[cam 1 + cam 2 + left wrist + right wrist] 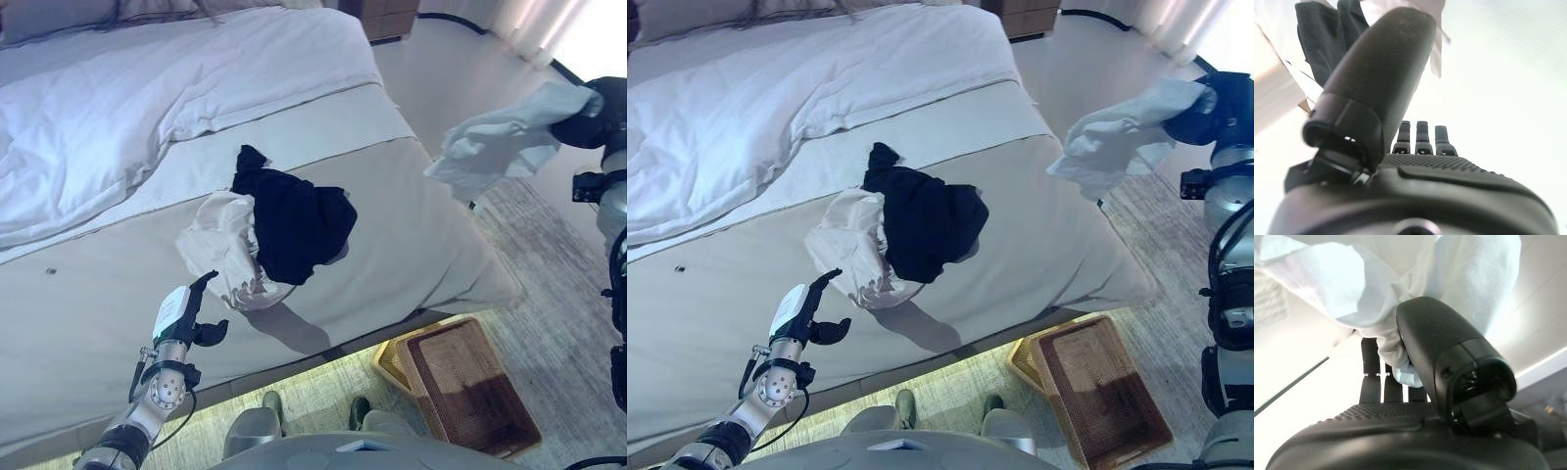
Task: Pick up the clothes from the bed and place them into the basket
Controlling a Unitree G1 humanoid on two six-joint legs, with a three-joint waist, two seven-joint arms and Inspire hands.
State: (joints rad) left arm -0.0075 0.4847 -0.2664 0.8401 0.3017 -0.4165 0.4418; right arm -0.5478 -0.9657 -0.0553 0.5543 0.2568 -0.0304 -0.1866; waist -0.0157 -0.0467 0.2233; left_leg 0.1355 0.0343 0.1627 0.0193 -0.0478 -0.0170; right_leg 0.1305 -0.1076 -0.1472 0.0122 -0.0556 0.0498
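Observation:
My right hand [589,119] is raised off the right side of the bed, shut on a pale white garment [495,143] that hangs from it in the air; the right wrist view shows the cloth [1400,289] pinched between thumb and fingers. A black garment [296,221] lies on a cream garment [227,243] in a pile on the grey bed cover [411,225]. My left hand [191,313] is open and empty over the bed's near edge, just below the pile. The brown wicker basket [468,387] stands on the floor by the bed's near right corner.
A white duvet [147,108] covers the far left of the bed. A wooden nightstand [387,15] stands at the head of the bed. Pale carpet [549,284] lies between the bed and my right arm.

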